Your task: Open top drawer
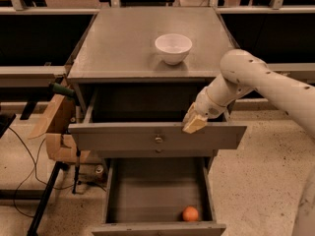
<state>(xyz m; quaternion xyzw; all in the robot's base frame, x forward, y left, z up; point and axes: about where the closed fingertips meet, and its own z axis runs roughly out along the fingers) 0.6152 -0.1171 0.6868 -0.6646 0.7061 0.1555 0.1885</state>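
Note:
The grey cabinet (118, 48) stands in the middle of the camera view. Its top drawer (118, 136) is pulled partway out, and its wide grey front carries a small brass knob (158, 139) at the centre. The drawer's dark inside shows behind the front. My gripper (194, 124), on the white arm (256, 80) coming in from the right, rests on the top edge of the drawer front, right of the knob. Its tan tip hangs over that edge.
A white bowl (173, 48) sits on the cabinet top. A narrow drawer front (138, 153) with its own knob lies just below. The lowest drawer (147, 191) is open with an orange ball (190, 214) inside. A cardboard box (56, 127) and cables are at the left.

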